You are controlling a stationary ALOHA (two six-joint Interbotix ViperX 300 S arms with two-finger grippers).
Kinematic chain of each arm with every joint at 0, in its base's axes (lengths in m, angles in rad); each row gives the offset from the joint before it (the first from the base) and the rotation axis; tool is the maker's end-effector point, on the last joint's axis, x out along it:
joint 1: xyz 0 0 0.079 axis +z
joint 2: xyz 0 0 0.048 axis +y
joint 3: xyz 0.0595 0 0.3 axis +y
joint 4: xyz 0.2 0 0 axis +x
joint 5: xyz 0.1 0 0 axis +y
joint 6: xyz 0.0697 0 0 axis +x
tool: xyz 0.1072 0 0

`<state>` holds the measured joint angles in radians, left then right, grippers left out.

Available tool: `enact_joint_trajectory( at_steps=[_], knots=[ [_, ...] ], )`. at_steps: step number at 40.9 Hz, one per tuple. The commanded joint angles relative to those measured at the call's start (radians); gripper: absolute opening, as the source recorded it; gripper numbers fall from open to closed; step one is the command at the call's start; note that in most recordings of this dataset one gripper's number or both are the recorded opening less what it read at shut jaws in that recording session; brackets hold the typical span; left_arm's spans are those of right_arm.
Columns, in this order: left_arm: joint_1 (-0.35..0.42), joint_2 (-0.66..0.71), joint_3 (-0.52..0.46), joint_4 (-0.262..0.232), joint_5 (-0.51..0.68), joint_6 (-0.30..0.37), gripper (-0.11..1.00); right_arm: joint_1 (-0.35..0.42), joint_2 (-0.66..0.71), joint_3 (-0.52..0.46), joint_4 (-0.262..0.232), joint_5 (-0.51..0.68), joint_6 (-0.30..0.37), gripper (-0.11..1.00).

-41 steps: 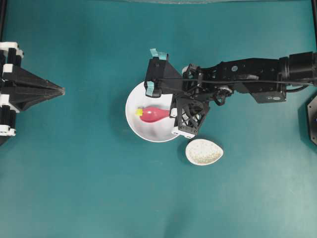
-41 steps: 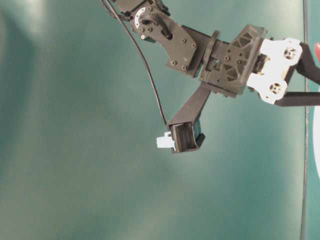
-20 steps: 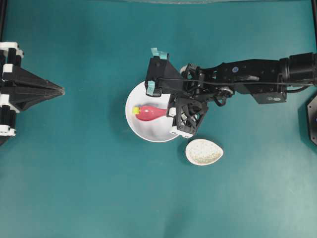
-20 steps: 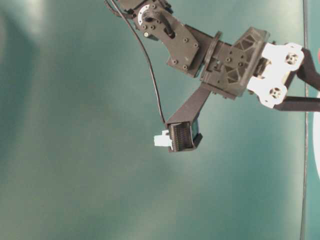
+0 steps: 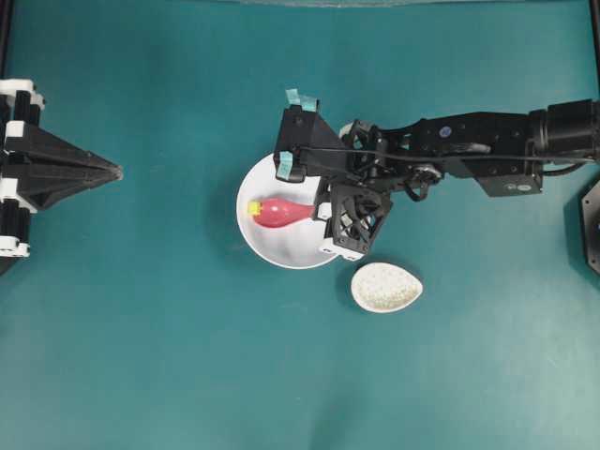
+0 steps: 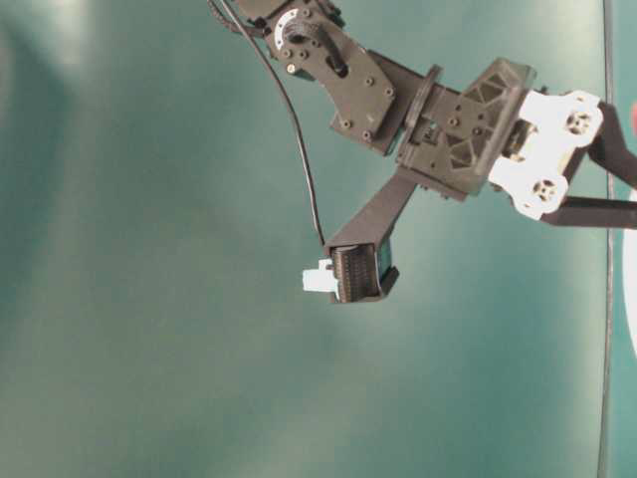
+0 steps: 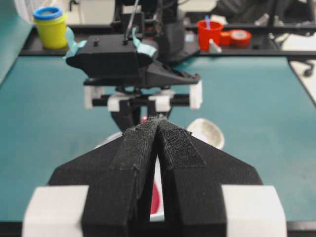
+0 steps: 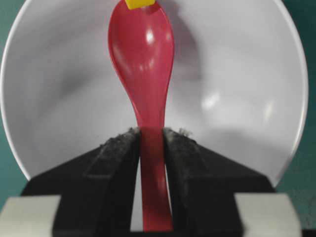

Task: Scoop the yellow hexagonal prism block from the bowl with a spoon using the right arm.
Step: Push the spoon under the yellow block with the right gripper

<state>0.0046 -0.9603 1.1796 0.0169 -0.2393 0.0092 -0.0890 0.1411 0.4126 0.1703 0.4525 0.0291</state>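
The white bowl (image 5: pixel 281 248) sits mid-table. My right gripper (image 5: pixel 317 210) reaches over its right rim, shut on the handle of the pink-red spoon (image 5: pixel 278 214). In the right wrist view the black pads (image 8: pixel 177 143) of that gripper (image 8: pixel 151 134) press the handle from both sides, and the spoon (image 8: pixel 142 54) points away across the bowl (image 8: pixel 237 79). The yellow hexagonal prism block (image 5: pixel 253 207) sits at the scoop's far tip near the bowl's left wall; the right wrist view cuts the block (image 8: pixel 139 3) at its top edge. My left gripper (image 5: pixel 118 172) rests shut at the table's left edge.
A small speckled cream dish (image 5: pixel 386 287) lies just right of and below the bowl, also seen in the left wrist view as a pale dish (image 7: pixel 207 132). Behind the table stand a yellow pot with a blue lid (image 7: pixel 49 27) and a red cup (image 7: pixel 208 33).
The right gripper has pushed the spoon leftward across the bowl, and the yellow block at its tip has moved left with it, nearer the left wall. The left arm has stayed still.
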Motion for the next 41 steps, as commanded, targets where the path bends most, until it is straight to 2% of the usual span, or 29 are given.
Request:
enact_joint_trajectory(
  at_steps=[1, 41],
  knots=[
    [0.002, 0.008, -0.025, 0.003, -0.005, -0.002, -0.01, 0.003, -0.014, -0.009, -0.002, -0.017, -0.002, 0.22],
    [0.003, 0.008, -0.025, 0.003, -0.005, -0.005, -0.01, 0.003, -0.015, -0.006, -0.002, -0.049, -0.002, 0.22]
  ],
)
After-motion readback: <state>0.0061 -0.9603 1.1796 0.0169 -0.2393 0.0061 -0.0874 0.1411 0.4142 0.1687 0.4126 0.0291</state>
